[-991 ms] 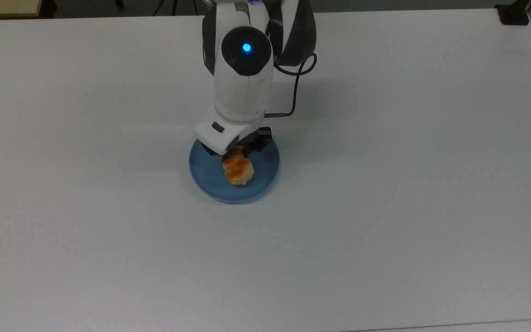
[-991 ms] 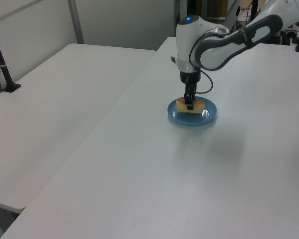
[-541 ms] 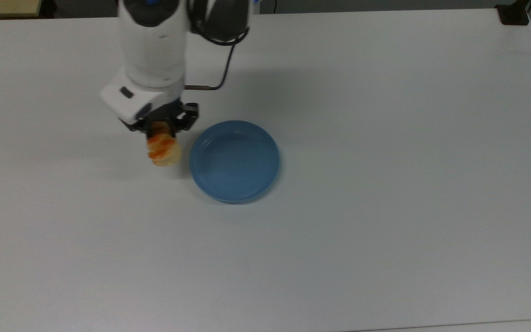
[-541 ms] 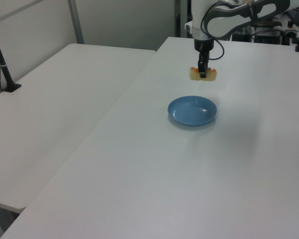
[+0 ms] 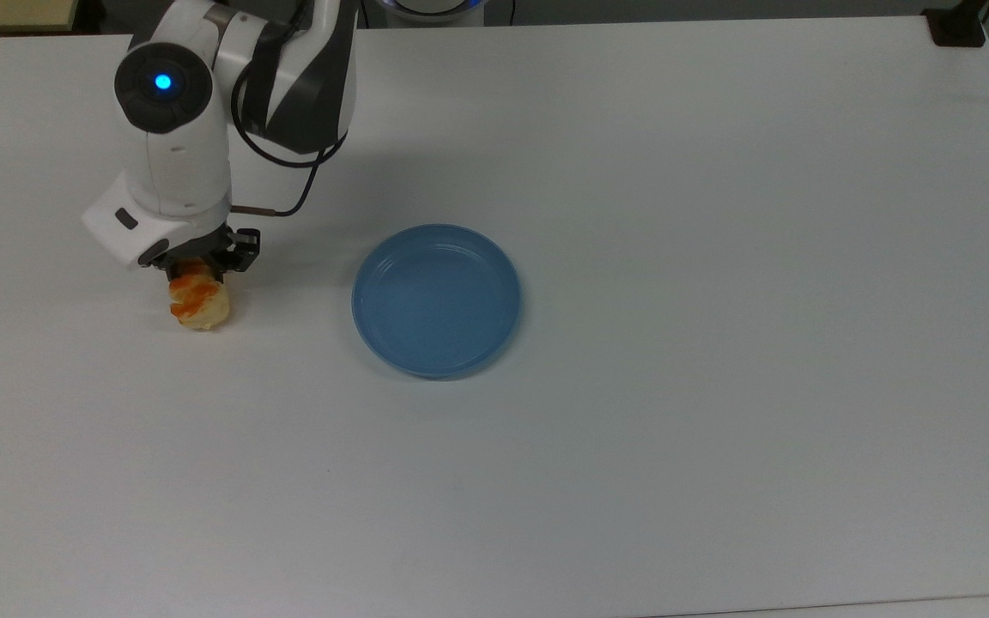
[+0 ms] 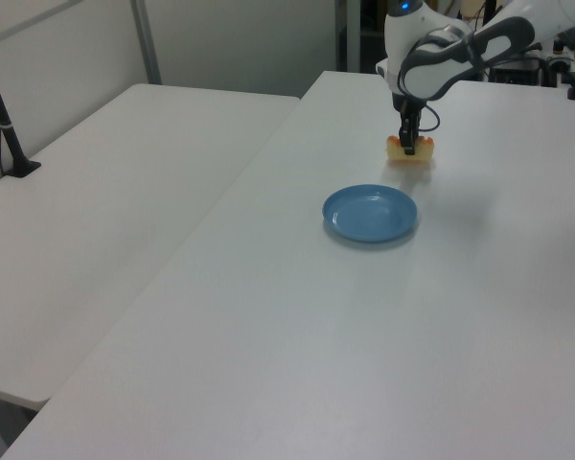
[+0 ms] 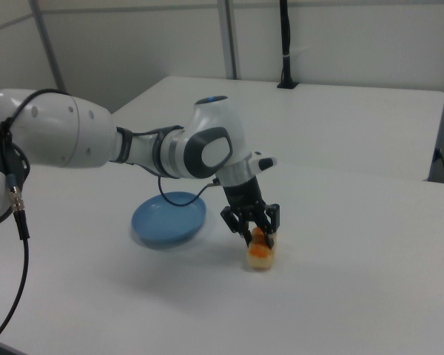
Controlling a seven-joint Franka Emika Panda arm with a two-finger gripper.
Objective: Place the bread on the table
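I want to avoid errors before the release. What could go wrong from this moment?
1. The gripper grips the bread from above; opening while it is not fully resting on the table might let it roll.
2. The soft bread may stick to the jaws and lift again.

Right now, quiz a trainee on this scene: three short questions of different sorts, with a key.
1. True or false: the bread lies on the blue plate.
2. In the top view, the bread is on which side of the blue plate? A) the top view's left B) the top view's right
3. Fill in: the tool is shut on the ____.

Key:
1. False; the plate holds nothing, and the bread is over the table.
2. A.
3. Bread.
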